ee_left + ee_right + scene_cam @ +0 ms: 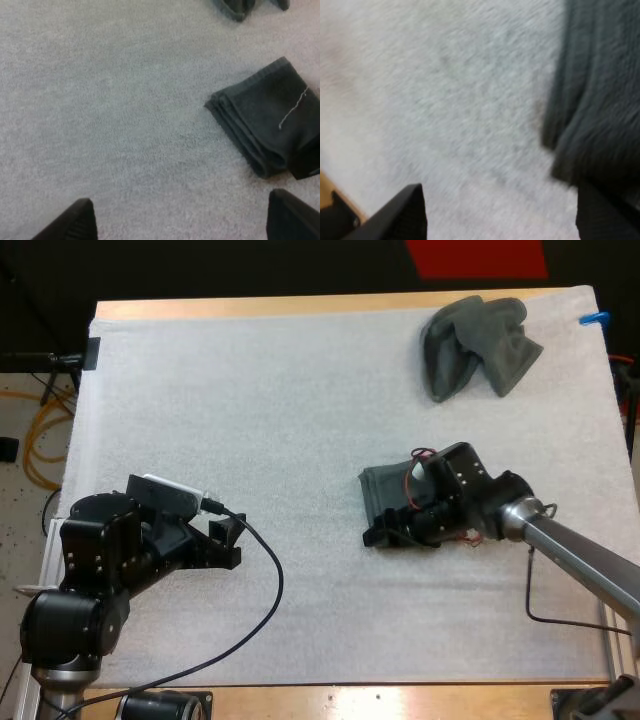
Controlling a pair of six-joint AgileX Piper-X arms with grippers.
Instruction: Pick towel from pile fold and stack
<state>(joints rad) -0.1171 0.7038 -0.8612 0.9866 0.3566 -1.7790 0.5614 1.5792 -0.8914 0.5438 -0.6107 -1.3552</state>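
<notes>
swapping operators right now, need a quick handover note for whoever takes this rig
Grippers: the left gripper has its fingers open over bare mat, holding nothing. The right gripper has its fingers open at the near edge of the folded towel.
Things: the crumpled towel lies at the mat's far right, no gripper near it.
Done: one towel lies folded.
Left: pick up the crumpled towel, fold it, stack it on the folded one.

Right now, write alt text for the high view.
The right gripper is at the near edge of a folded dark towel on the white mat. A crumpled towel lies at the far right; the left gripper hangs over bare mat, near left.
</notes>
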